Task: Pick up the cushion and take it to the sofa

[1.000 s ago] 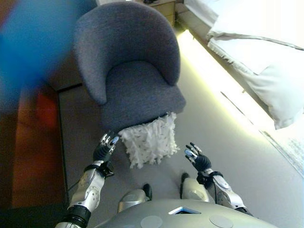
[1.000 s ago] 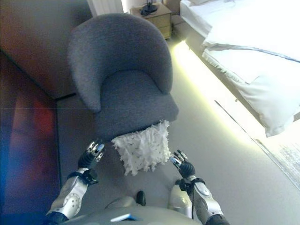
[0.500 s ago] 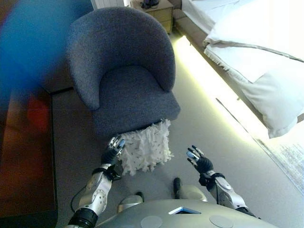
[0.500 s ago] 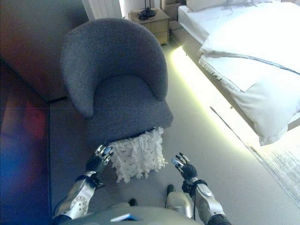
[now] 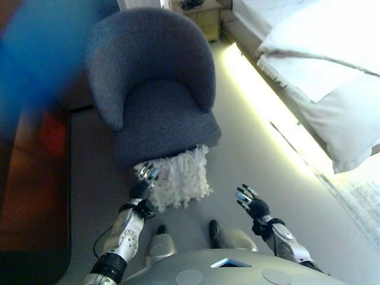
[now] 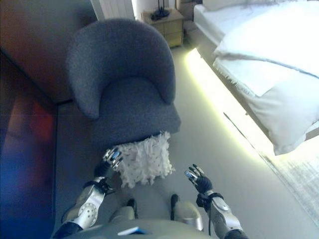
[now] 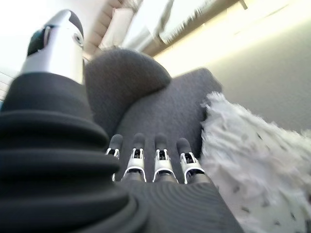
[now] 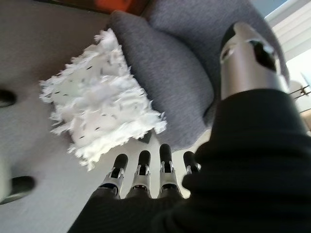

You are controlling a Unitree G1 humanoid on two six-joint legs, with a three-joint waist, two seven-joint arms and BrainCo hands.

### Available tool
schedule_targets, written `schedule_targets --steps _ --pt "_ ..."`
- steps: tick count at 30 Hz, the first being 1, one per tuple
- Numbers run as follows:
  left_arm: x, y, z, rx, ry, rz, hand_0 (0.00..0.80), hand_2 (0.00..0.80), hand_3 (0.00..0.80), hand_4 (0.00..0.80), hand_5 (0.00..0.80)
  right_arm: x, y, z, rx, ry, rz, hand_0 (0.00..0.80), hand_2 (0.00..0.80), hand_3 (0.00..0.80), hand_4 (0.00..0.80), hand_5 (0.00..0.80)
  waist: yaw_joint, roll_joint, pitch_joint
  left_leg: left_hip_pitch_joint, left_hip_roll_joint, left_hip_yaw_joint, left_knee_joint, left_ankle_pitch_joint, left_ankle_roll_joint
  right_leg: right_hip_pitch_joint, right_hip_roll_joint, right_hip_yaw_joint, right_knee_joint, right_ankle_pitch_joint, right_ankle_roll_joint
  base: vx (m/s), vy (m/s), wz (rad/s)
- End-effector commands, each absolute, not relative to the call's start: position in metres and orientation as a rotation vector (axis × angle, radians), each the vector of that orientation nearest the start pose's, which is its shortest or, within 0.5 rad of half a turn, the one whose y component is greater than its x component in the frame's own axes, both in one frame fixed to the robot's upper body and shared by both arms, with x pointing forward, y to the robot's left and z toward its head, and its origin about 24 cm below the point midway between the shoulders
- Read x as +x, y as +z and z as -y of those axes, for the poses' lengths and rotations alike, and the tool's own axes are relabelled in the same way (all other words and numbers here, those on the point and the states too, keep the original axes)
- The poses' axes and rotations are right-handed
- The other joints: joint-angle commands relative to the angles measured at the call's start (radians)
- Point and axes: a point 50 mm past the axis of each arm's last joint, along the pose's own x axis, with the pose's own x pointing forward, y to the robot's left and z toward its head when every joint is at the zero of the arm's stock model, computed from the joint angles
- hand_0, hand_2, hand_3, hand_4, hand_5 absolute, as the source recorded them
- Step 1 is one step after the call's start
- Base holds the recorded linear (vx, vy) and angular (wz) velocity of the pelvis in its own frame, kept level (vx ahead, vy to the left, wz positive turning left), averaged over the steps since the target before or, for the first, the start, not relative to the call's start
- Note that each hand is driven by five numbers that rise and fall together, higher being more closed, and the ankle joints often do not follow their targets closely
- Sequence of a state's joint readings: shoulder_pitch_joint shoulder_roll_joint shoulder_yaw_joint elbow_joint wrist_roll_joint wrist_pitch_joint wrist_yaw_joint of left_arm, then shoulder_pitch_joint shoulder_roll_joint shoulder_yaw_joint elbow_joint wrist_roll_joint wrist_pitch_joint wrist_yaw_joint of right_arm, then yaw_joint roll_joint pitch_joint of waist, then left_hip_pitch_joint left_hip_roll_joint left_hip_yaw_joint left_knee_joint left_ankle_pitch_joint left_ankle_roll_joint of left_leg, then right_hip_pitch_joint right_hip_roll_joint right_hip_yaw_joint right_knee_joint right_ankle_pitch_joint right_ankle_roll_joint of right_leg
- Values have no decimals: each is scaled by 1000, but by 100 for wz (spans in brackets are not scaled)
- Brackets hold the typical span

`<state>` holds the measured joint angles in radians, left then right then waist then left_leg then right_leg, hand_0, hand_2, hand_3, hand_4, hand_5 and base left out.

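Note:
A white shaggy cushion [image 5: 179,178] leans on the floor against the front of a dark grey armchair [image 5: 160,107]. It also shows in the right eye view [image 6: 144,160] and in both wrist views [image 7: 252,179] [image 8: 97,116]. My left hand [image 5: 144,180] is open, its fingers straight, right at the cushion's left edge. My right hand [image 5: 252,205] is open and apart from the cushion, a hand's width off its right side, above the floor.
A bed with white bedding [image 5: 320,65] runs along the right, with a lit strip under its edge. A wooden nightstand [image 6: 167,22] stands behind the armchair. A dark wooden cabinet [image 5: 29,172] lines the left side. Grey floor [image 5: 267,160] lies between armchair and bed.
The camera has shifted. My left hand has moved in against the cushion's left edge. My right hand has stayed out to the cushion's right.

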<state>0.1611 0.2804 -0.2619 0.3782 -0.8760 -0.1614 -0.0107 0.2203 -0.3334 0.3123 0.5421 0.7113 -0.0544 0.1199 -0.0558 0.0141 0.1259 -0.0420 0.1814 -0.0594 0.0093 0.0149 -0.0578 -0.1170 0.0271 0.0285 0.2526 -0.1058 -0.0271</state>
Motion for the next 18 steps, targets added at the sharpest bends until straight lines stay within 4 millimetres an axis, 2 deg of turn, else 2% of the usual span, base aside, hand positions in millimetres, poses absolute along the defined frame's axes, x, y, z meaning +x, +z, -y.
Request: schedule_targets --steps 1,2,6,9,11,14,16,18 --pt "176 -56 -203 -535 127 -368 0 0 0 0 0 143 -93 186 388 82 -624 0 0 0 0 0 17 -34 -34 -87 -12 2 -97 204 -25 167 -77 14 -161 78 42 232 167 -35" --pt "173 -58 -205 -538 128 -379 0 0 0 0 0 142 -93 187 393 76 -622 0 0 0 0 0 14 -26 -37 -77 -10 23 -97 192 -27 167 -86 4 -143 61 46 217 174 -52" --pt "172 -60 -203 -552 125 -385 0 0 0 0 0 138 -92 186 400 63 -624 0 0 0 0 0 -1 -13 -46 -54 -19 55 -81 177 -27 164 -105 -6 -107 40 54 228 233 -30" --pt "176 -59 -200 -543 103 -374 0 0 0 0 0 135 -93 185 407 45 -627 0 0 0 0 0 -6 -11 -52 -56 -62 81 -46 143 -2 168 -132 -19 -91 32 72 224 295 2" --pt "176 -58 -201 -532 97 -374 0 0 0 0 0 135 -93 183 405 36 -630 0 0 0 0 0 -1 -11 -51 -62 -90 71 -22 117 16 162 -149 -22 -75 31 82 208 302 13" --pt "171 -58 -204 -510 109 -386 0 0 0 0 0 140 -93 176 426 50 -627 0 0 0 0 0 17 -27 -52 -74 -157 60 39 68 67 149 -197 -20 -34 109 123 201 290 14" --pt "166 -60 -209 -479 113 -393 0 0 0 0 0 142 -92 173 420 63 -612 0 0 0 0 0 30 -31 -51 -78 -185 58 68 40 96 129 -227 -23 18 156 123 158 260 12" --pt "164 -62 -216 -429 107 -404 0 0 0 0 0 147 -92 172 440 36 -600 0 0 0 0 0 44 -32 -50 -74 -223 63 86 16 129 99 -267 -34 126 243 121 150 328 6"
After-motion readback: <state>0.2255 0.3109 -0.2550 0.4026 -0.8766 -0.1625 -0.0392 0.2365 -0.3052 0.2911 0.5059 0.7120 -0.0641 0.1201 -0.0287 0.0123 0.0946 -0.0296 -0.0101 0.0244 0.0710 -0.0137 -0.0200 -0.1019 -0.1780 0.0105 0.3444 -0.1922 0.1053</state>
